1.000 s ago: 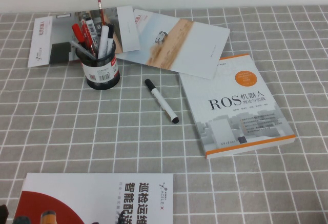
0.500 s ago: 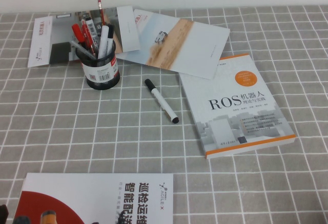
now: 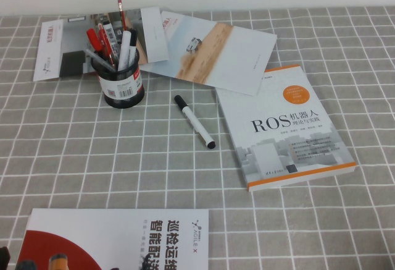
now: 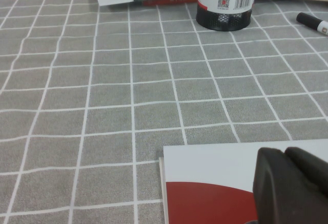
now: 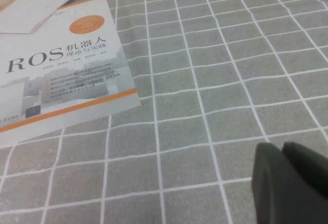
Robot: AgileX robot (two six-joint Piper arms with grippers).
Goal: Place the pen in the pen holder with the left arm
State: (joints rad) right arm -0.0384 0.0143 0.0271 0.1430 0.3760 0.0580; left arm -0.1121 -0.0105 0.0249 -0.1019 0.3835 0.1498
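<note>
Grey cloth with white grid lines point(image 3: 123, 159) covers the whole table.

On it, right of centre, we see a white paperback with orange trim and "ROS" on the cover point(image 3: 284, 128), lying flat.

At the near left edge there is a white booklet with a red patch and black lettering point(image 3: 123, 233). At the far side, a white brochure with a sandy photo point(image 3: 216, 50) lies beside a folded white leaflet point(image 3: 62, 50). The brochure's corner sits on top of the ROS book's far edge.

The left gripper point(image 4: 289, 185), a dark blocky shape, hangs over the red-and-white booklet, well apart from the cup. We cannot tell whether it's spread or closed.

The right gripper point(image 5: 289, 183), the same dark shape, is over bare cloth beside the ROS book's near corner. We cannot tell its state either.

The pen holder, a small black cylindrical cup with a white barcode label point(image 3: 123, 88), stands upright at far left, in front of the leaflet. It is packed with red and white pens.

The pen, a plain white marker with black cap and black end point(image 3: 194, 121), lies flat on the cloth between holder and ROS book, touching neither.

Another pen, a slim barrel with printed lettering point(image 3: 109, 34), appears to stand tilted inside the holder among the others. The print is too small for us to read.
</note>
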